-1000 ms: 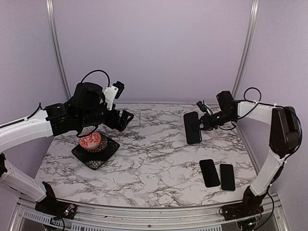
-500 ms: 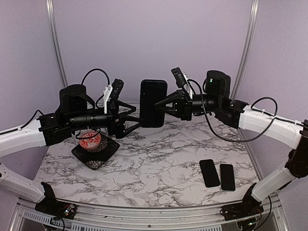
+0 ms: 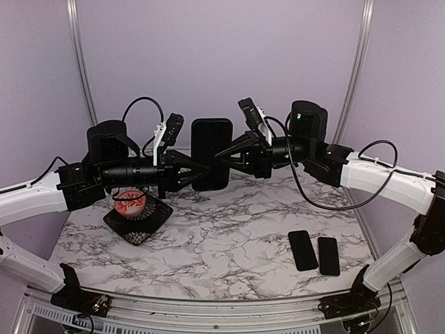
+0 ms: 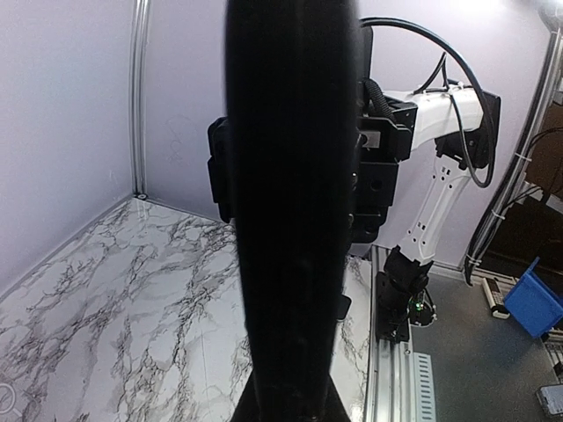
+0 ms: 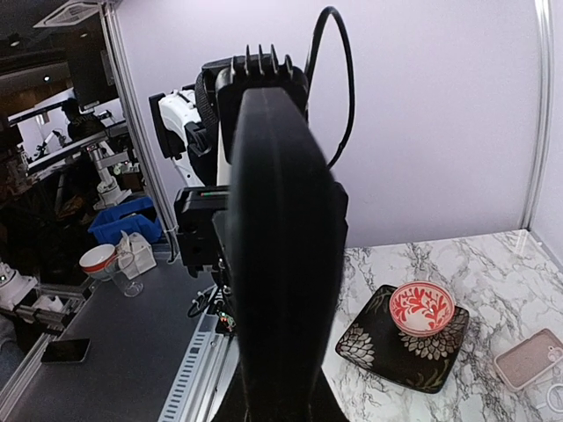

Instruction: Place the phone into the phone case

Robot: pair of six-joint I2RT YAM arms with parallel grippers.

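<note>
Your left hand (image 3: 200, 172), which was standing wide open around the black slab (image 3: 212, 136) half a second ago, is now clenching on the slab's left edge. Your right hand (image 3: 220, 154) is gripping the right edge as before. The slab is hanging upright between the two hands, high over the far middle of the tabletop (image 3: 229, 223), with its broad face turned toward the top camera. I cannot tell from any view whether this slab is the phone or the case. In my judgement you are setting up a two-handed hold, either to pass the slab across or to brace it. Nothing is going into anything yet, so the fitting step is not begun. The two dark phones (image 3: 314, 252) are lying side by side at the near right of the tabletop, well apart from both hands. As for containers, the dark patterned dish (image 3: 149, 226) at the left is carrying the red-and-white bowl (image 3: 130, 202), and the right wrist view is showing nothing inside that bowl. A pinkish shell (image 5: 528, 359), possibly a case, is lying flat near the dish. It is cut off by the picture's edge, and I am seeing nothing in it.
</note>
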